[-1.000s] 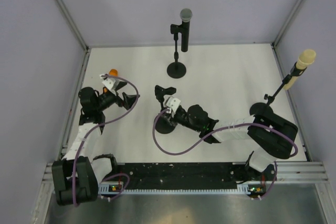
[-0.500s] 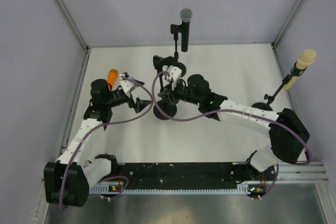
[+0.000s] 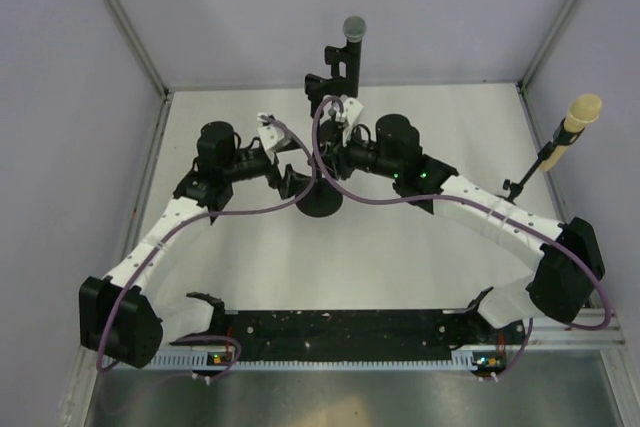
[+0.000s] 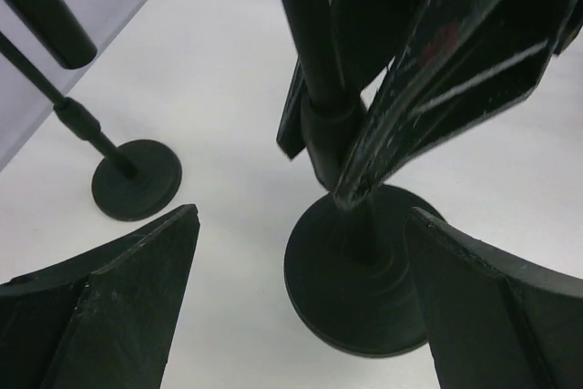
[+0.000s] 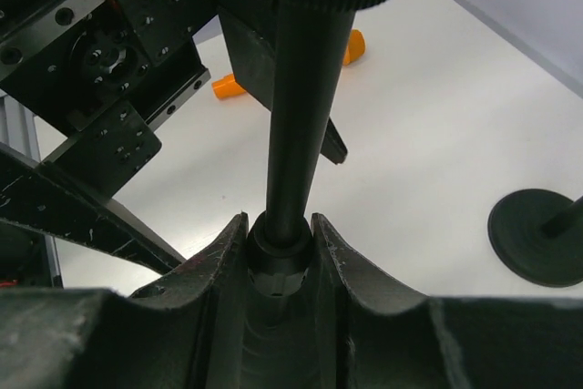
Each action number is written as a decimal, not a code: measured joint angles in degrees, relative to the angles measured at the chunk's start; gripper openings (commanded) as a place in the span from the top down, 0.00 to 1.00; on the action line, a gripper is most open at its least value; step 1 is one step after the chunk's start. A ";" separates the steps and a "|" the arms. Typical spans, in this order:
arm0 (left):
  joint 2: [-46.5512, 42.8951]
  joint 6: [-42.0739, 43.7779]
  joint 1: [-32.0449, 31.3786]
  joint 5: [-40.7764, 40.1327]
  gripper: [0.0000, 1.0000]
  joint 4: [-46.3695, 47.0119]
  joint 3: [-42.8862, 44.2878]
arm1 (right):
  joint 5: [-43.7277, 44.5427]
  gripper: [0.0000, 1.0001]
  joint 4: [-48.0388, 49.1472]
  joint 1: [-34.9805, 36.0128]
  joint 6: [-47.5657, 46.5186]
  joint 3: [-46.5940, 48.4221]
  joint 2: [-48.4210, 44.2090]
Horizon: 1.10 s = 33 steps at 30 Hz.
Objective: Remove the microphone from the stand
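Note:
A bare black stand, with its round base (image 3: 320,203) held up off the white table, is at the middle. My right gripper (image 3: 330,152) is shut on its pole (image 5: 296,116), the fingers clamped on the collar (image 5: 278,257). My left gripper (image 3: 290,179) is open, and the base (image 4: 360,271) lies between its fingers (image 4: 118,298) without touching them. An orange microphone (image 5: 353,46) lies on the table behind the pole, hidden in the top view. A black microphone (image 3: 353,47) with a grey head stands in its stand at the back.
A cream microphone (image 3: 580,112) sits tilted in a stand at the right wall. The back stand's round base (image 4: 137,190) lies just left of my left gripper and shows at the right of the right wrist view (image 5: 537,234). Walls enclose the table.
Both arms have swung toward the back middle. My right gripper moved the stand back with it. My left gripper moved right, away from the orange microphone, to the stand's base.

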 measured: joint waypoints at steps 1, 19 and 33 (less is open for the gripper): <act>0.57 -0.96 -0.79 -0.33 0.01 -0.26 0.94 | -0.15 1.00 -0.42 -0.02 0.44 0.00 0.00; 2.78 -11.08 -5.73 -4.59 0.15 -0.31 4.72 | -0.15 1.00 1.05 -4.98 11.04 -0.11 -2.29; 6.40 -13.35 -8.24 -7.56 0.49 0.81 4.72 | -1.55 1.00 1.07 -4.98 14.49 -0.11 -2.29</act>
